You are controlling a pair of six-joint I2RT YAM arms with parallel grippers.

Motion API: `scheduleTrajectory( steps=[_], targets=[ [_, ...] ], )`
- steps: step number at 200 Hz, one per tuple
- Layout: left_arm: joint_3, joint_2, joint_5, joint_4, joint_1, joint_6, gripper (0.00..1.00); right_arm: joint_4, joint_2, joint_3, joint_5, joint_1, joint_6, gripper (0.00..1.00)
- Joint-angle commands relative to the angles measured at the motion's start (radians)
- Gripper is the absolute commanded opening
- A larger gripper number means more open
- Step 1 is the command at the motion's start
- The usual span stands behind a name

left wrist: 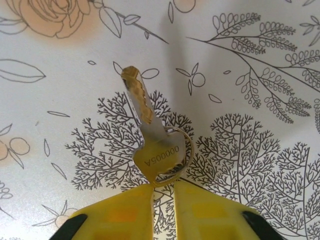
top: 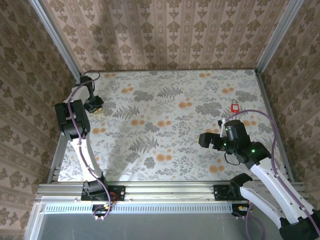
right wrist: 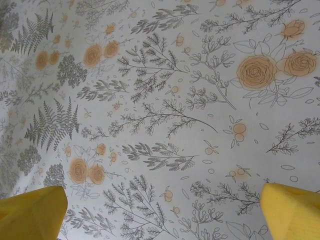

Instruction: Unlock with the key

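Far left of the table (top: pixel 165 150), near the back corner: left gripper (top: pixel 95 106), closed to a narrow slit. The head of the key (left wrist: pixel 150 135) is just beyond the yellow fingers (left wrist: pixel 125 212), not pinched, ring (left wrist: pixel 186 150) just above the tips, blade pointing away from them. Cannot tell whether lifted or lying flat. Far right, well apart from the key: red padlock (top: pixel 234 106), on the table. Nearer than the padlock: right gripper (top: pixel 206 139), spread wide, holding nothing, over bare floral surface.
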Motion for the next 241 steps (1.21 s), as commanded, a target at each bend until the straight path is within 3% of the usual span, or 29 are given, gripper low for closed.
scheduleTrajectory(
  steps=[1,85,128,148,159,193,241],
  targets=[
    [-0.062,-0.002,0.153,0.101,-0.029,0.048,0.14,0.026,0.004,0.002,-0.018,0.009,0.007,1.00],
    [-0.196,-0.139,0.217,0.225,-0.077,0.093,0.00,0.048,0.026,0.003,-0.020,0.011,0.003,1.00],
    [-0.290,-0.246,0.209,0.281,-0.069,0.075,0.00,0.059,0.032,-0.002,-0.030,0.011,0.001,1.00],
    [-0.331,-0.276,0.222,0.314,-0.022,0.016,0.34,0.050,0.028,0.001,-0.036,0.011,-0.005,1.00],
    [-0.340,-0.280,0.241,0.322,0.006,-0.009,0.44,0.046,0.025,0.001,-0.037,0.011,-0.006,1.00],
    [-0.363,-0.270,0.304,0.366,0.091,-0.099,0.53,0.051,0.012,-0.017,-0.040,0.011,-0.002,1.00],
    [-0.257,-0.184,0.280,0.278,0.109,-0.112,0.55,0.057,0.009,-0.035,-0.043,0.011,-0.002,1.00]
  ],
)
